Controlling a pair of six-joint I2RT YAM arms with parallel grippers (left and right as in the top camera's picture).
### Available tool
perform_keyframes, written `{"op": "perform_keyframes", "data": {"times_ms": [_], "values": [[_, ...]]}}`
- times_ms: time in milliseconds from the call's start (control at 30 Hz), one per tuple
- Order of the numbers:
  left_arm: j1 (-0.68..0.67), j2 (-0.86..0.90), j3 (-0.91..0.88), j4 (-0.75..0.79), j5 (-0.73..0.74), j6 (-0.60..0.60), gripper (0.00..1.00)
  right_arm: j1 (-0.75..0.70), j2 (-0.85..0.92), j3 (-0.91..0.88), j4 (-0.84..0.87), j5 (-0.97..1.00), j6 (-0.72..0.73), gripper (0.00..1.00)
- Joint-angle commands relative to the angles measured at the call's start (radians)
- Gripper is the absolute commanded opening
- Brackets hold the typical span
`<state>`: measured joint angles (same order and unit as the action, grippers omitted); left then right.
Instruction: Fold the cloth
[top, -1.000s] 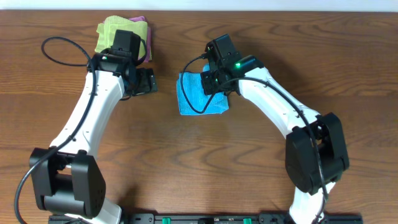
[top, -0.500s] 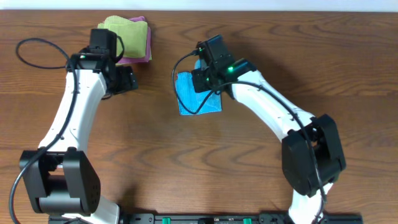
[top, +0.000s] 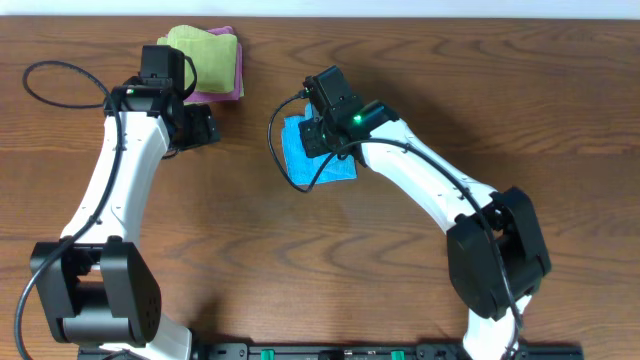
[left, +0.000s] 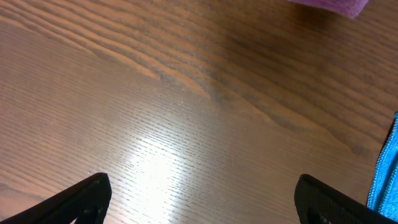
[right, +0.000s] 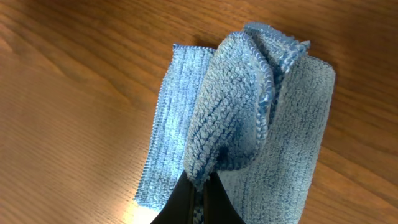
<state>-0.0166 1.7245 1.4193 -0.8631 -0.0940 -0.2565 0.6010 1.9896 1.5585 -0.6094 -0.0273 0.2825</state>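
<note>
— Well, where is the cloth (top: 297, 152) lying?
— It lies on the tabletop (top: 450, 90), near the middle and a little toward the far edge, under the wrist of the right arm. It is already doubled into several layers.
— And the right pincer (right: 199, 186), how does it stand?
— Its two fingers are pressed together on the cloth. In the right wrist view, one fold of the blue terry is pinched between the tips and lifted into a rounded hump. The rest of the cloth lies flat on the wood.
— What about the left pincer (top: 200, 128)?
— It is spread wide and holds nothing. In the left wrist view its fingertips (left: 87, 196) are far apart above bare wood, and only a thin blue edge of the cloth shows at the right border.
— Is anything else on the tabletop?
— Yes. A light green folded cloth (top: 200, 45) lies on a pink folded cloth (top: 222, 94) at the far edge, just beyond the left pincer and apart from the blue one.
</note>
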Motion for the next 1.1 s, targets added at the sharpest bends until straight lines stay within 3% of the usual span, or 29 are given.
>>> {"op": "perform_keyframes", "data": {"times_ms": [0,767,800,867,900,933,1067], "values": [[0.003,-0.002,0.005,0.004,-0.018,0.018,0.95,0.015,0.021,0.015,0.003,0.016,0.018,0.01],[0.003,-0.002,0.005,0.031,-0.018,0.033,0.95,0.037,0.095,0.014,0.039,0.042,0.02,0.02],[0.003,-0.002,0.005,0.031,-0.018,0.034,0.95,0.037,0.095,0.014,0.041,0.042,0.02,0.08],[0.003,-0.002,0.005,0.031,-0.018,0.037,0.95,0.04,0.095,0.014,0.042,0.042,0.02,0.73],[0.003,-0.002,0.005,0.031,-0.018,0.037,0.95,0.042,0.095,0.014,0.041,0.042,0.02,0.92],[0.003,-0.002,0.005,0.031,-0.018,0.042,0.95,0.042,0.095,0.014,0.04,0.037,0.02,0.99],[0.003,-0.002,0.005,0.034,-0.018,0.044,0.95,0.042,0.095,0.014,0.04,0.019,0.021,0.99]]}}
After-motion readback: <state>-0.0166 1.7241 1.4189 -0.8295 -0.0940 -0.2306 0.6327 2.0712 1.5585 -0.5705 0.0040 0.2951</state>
